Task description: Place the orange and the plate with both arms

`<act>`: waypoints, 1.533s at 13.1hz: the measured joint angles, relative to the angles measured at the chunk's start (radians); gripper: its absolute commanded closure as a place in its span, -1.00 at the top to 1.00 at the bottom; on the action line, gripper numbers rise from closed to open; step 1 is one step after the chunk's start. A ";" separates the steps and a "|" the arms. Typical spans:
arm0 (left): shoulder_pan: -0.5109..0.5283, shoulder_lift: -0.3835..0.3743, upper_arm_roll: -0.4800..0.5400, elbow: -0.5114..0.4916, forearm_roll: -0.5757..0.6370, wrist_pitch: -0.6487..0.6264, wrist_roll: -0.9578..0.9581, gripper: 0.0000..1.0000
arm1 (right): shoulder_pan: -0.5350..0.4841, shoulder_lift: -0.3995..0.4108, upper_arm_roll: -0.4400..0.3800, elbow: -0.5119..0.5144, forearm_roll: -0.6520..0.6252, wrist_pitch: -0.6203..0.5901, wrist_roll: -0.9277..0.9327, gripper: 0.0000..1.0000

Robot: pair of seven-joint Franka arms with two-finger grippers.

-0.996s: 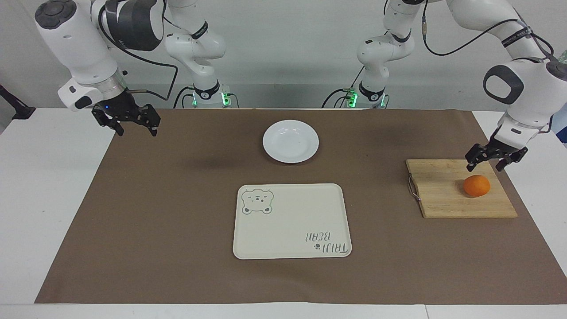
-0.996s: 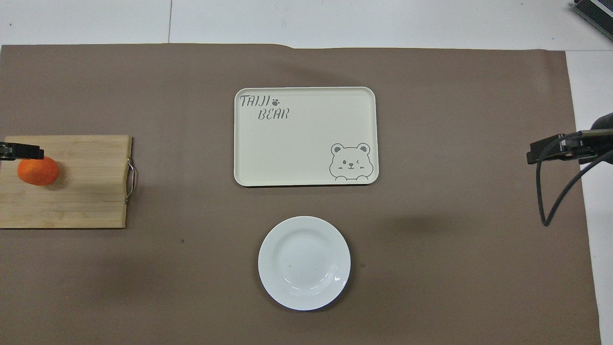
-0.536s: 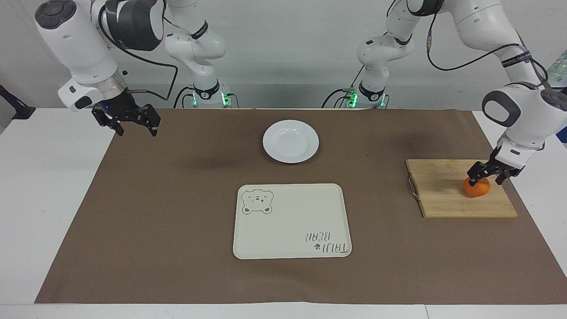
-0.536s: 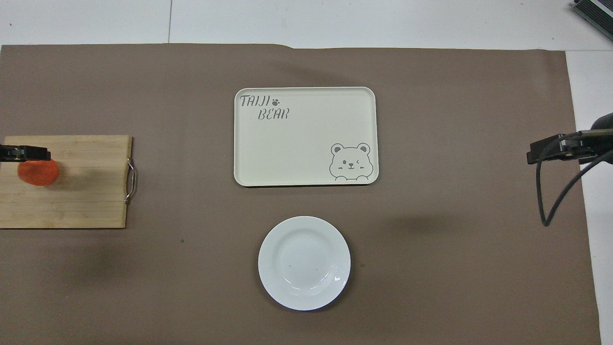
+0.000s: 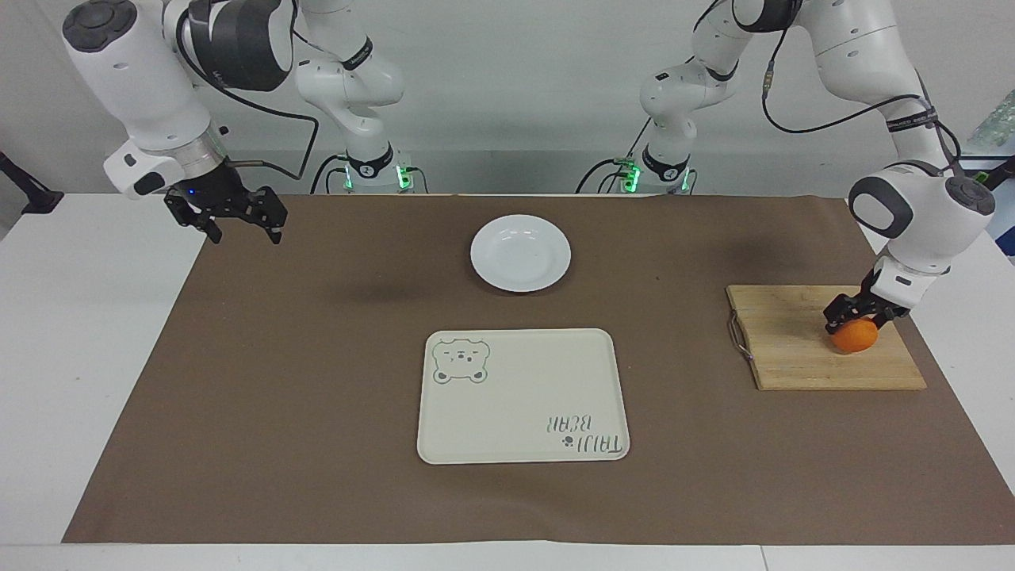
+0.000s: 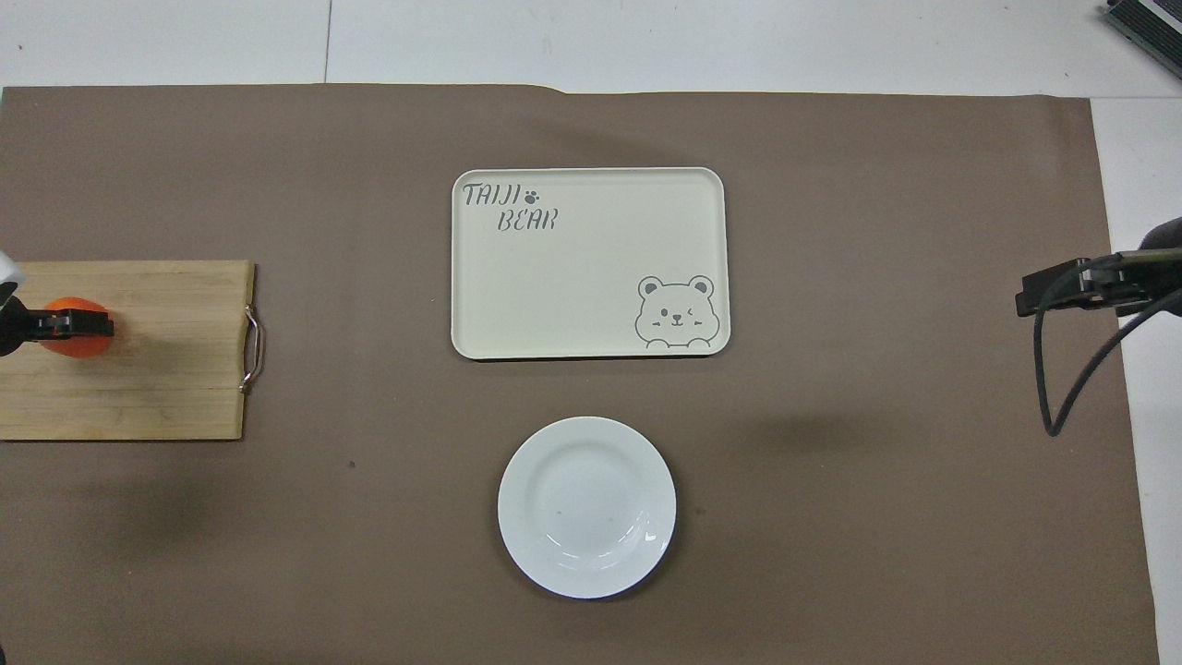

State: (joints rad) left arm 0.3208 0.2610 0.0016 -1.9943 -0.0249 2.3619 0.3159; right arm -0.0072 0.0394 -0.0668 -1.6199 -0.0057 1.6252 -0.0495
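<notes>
orange: the orange sits on the wooden cutting board at the left arm's end of the table, directly under the left gripper, whose fingers come down on either side of its top.
left jaws: about the fruit's upper half; whether they have pressed onto the skin I cannot tell.
step in hand: judged to be the grasp of the orange, with the lift not yet begun.
doing it well: the fruit is round and smooth, so the fingers should meet it at its widest part rather than high on the crown, or it may squirt out; lift straight up before travelling.
plate: the plate lies on the brown mat, well apart from both sets of jaws.
tray: the cream bear tray lies just beside the plate, farther from the robots, and holds nothing.
right jaws: the right gripper waits in the air over the mat's edge at its own end, fingers spread wide and holding nothing.
room: white table, pale wall, cables trailing from the arms.
</notes>
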 measured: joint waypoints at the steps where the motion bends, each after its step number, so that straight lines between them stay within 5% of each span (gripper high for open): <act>1: 0.000 0.000 -0.003 0.000 0.000 0.000 -0.004 -1.00 | 0.000 0.000 0.000 0.000 0.000 0.000 0.000 1.00; 6: -0.006 -0.011 -0.025 0.010 0.000 0.006 -0.006 -1.00 | 0.000 0.000 0.001 0.000 0.000 0.000 0.000 1.00; 9: -0.091 -0.080 -0.032 0.013 0.000 -0.070 -0.016 -1.00 | 0.000 0.000 0.001 0.000 0.000 0.000 0.000 1.00; 14: -0.345 -0.243 -0.038 0.006 -0.001 -0.350 -0.194 -1.00 | 0.000 0.000 0.002 0.000 0.000 0.000 0.000 1.00; 20: -0.791 -0.277 -0.046 -0.087 -0.039 -0.323 -0.569 -1.00 | 0.000 0.000 0.002 0.000 0.000 0.000 0.000 1.00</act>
State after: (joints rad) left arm -0.4699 -0.0164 -0.0448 -2.0814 -0.0638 2.0392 -0.2533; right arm -0.0070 0.0394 -0.0651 -1.6199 -0.0057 1.6252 -0.0495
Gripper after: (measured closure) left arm 0.207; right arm 0.000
